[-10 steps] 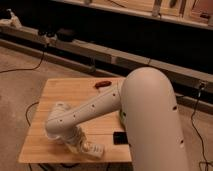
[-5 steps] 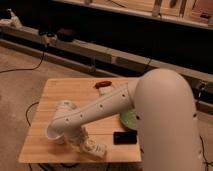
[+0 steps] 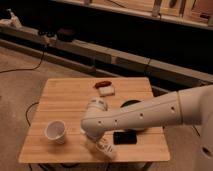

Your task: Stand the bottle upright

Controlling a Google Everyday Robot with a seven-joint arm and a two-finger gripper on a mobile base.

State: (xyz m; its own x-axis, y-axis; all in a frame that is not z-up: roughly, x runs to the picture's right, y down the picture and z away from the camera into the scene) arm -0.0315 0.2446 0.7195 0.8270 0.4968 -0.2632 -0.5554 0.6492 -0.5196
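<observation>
Table (image 3: 65, 100): pale wood, 1 white mug (image 3: 55, 131) at left.
Bottle (image 3: 106, 149): small, white, lying tilted near front edge.
Gripper (image 3: 99, 145): low, partly open, still closing.

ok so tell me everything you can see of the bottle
The bottle is small, white and looks plastic; its cap and label cannot be made out. It lies on its side, not upright, slanting toward the front edge of the table, right of the mug and just left of a black slab. The tool is partly open near its upper-left end.
</observation>
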